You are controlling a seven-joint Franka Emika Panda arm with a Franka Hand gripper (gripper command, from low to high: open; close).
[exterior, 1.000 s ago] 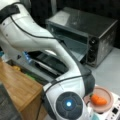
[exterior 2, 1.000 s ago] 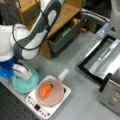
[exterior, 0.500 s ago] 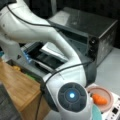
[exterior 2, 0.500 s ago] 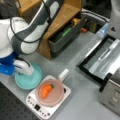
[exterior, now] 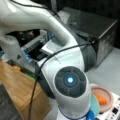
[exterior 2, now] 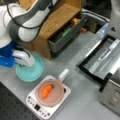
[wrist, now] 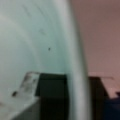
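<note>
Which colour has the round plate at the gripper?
Teal, a light blue-green; the round plate shows best in a front view.

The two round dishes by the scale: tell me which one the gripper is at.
The teal bowl, held up off the table at a front view's left. The gripper sits over its rim, finger pads straddling it in the wrist view. The pink dish holds a carrot.

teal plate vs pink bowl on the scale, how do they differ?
The teal plate is flat and shallow, tilted up on its edge with the gripper on its rim; the pink bowl is deeper and sits level on the white scale. The plate is empty; the bowl holds a carrot. Both are round.
</note>
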